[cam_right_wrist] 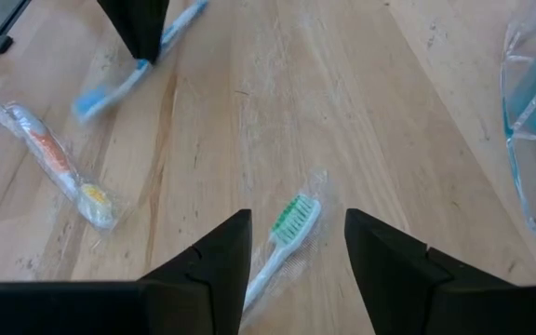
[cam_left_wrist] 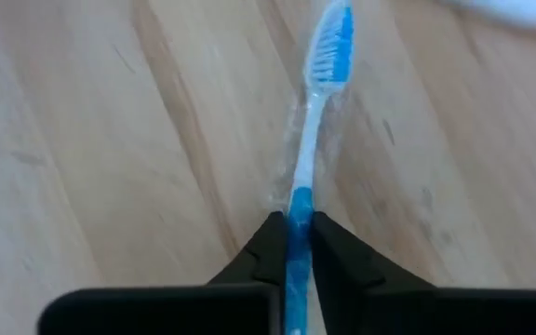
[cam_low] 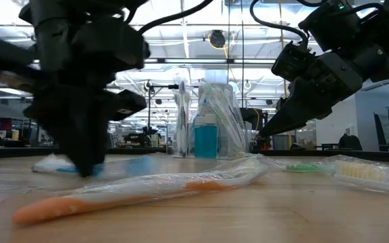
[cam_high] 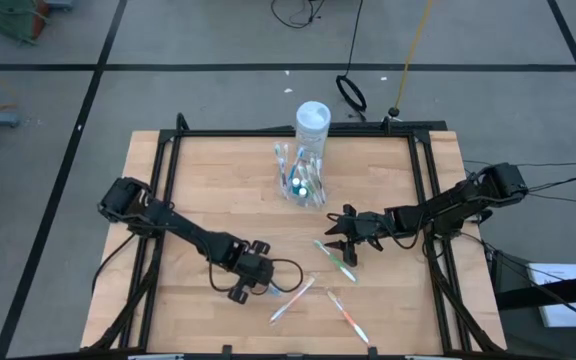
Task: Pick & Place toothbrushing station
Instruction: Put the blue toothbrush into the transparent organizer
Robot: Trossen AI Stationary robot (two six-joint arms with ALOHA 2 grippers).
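Observation:
My left gripper (cam_high: pixel 260 283) is at the near middle of the table, shut on a blue-and-white wrapped toothbrush (cam_left_wrist: pixel 316 112), which also shows in the right wrist view (cam_right_wrist: pixel 110 88). My right gripper (cam_high: pixel 344 236) is open and hovers over a green wrapped toothbrush (cam_right_wrist: pixel 287 233), which lies flat on the table, with one finger on either side and touching nothing. The toothbrushing station (cam_high: pixel 303 185), a clear holder with brushes and a blue tube in it, stands upright at the far middle, and also shows in the low view (cam_low: pixel 215 128). My left gripper pinches the blue toothbrush's handle (cam_left_wrist: pixel 298 207) between its two fingers, through the clear wrapper. The fingers come from above, pointing down, and lie across the handle. The bristle head (cam_left_wrist: pixel 333 42) reaches out beyond the fingers. I cannot tell whether it rests on the table.
A tall white-capped cylinder (cam_high: pixel 312 118) stands just behind the holder. An orange wrapped toothbrush (cam_high: pixel 348 315) lies near the front edge, and also shows in the low view (cam_low: pixel 134 192). Another wrapped toothbrush (cam_high: pixel 293 298) lies beside my left gripper. Black rails frame the table's far and side edges.

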